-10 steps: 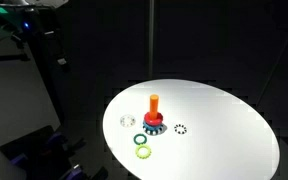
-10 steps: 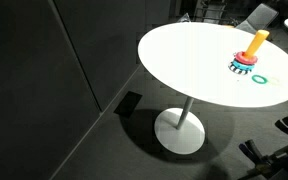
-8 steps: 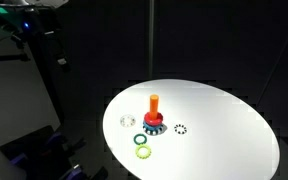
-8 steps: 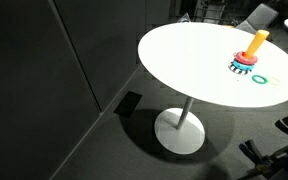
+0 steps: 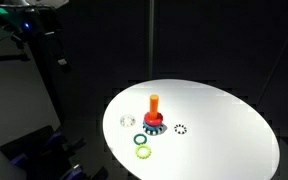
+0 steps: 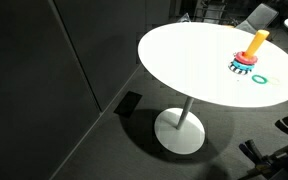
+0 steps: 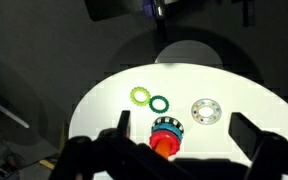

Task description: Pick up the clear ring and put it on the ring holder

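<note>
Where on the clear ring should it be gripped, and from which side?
Pinch the rim of the clear ring at one spot, one jaw in the hole and one outside, coming straight down. It lies flat on the table, so its sides offer little. Probably pick the part of the rim away from the holder, which stands upright close beside it.

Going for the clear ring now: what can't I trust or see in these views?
- Clear ring: in an exterior view it is lost against the white table, too small and pale.
- Dotted ring: absent from the wrist view; whether the ring holder hides it or an edge cuts it off, cannot tell.
- Ring holder: in the wrist view its near side is covered by dark hardware at the lower edge.
- Jaws: not visible in the second exterior view.
</note>
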Controlling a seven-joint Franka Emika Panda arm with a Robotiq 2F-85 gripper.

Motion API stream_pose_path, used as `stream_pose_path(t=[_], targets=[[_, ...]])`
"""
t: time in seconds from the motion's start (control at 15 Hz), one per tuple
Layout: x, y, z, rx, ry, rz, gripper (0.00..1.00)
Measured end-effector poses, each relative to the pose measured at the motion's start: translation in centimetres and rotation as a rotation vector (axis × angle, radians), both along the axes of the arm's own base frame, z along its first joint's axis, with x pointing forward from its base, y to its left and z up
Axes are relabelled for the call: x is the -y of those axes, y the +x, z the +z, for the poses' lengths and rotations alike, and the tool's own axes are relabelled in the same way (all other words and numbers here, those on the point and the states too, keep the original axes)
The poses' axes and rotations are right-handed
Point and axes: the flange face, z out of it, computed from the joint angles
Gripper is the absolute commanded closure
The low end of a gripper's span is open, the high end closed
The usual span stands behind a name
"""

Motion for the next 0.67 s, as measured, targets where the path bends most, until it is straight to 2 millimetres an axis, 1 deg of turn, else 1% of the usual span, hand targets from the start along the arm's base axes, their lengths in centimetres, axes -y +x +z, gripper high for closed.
stream_pose_path(t=[0.33, 0.67], targets=[[0.7, 0.7, 0.0, 0.015, 0.023, -0.006, 0.0], [2.4, 2.7, 0.1, 0.057, 0.062, -0.031, 0.0]])
